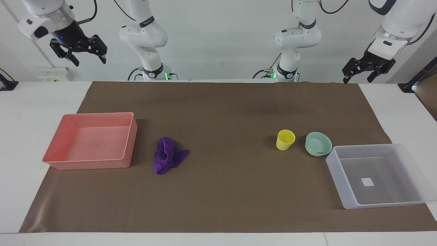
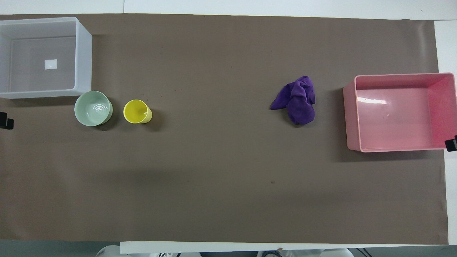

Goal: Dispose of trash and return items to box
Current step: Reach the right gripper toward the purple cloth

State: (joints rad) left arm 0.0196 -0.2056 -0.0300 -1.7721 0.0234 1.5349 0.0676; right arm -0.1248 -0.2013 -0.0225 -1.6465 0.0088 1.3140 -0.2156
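The purple rag (image 1: pixel 169 155) (image 2: pixel 298 100) lies crumpled on the brown mat beside the pink tray, toward the right arm's end. The yellow cup (image 1: pixel 285 140) (image 2: pixel 136 111) stands upright beside the mint-green bowl (image 1: pixel 318 144) (image 2: pixel 93 108). The bowl sits just nearer to the robots than the translucent bin (image 1: pixel 341 184) (image 2: pixel 84 60), which is empty with a white sticker on its bottom. My right gripper (image 1: pixel 88 60) is open and raised by the table's right-arm end. My left gripper (image 1: pixel 358 79) is open and raised by the left-arm end. Both arms wait, holding nothing.
An empty pink rectangular tray (image 1: pixel 128 143) (image 2: pixel 351 117) stands at the right arm's end of the mat. The brown mat (image 1: pixel 225 191) covers most of the white table. Only the grippers' tips show at the overhead view's side edges.
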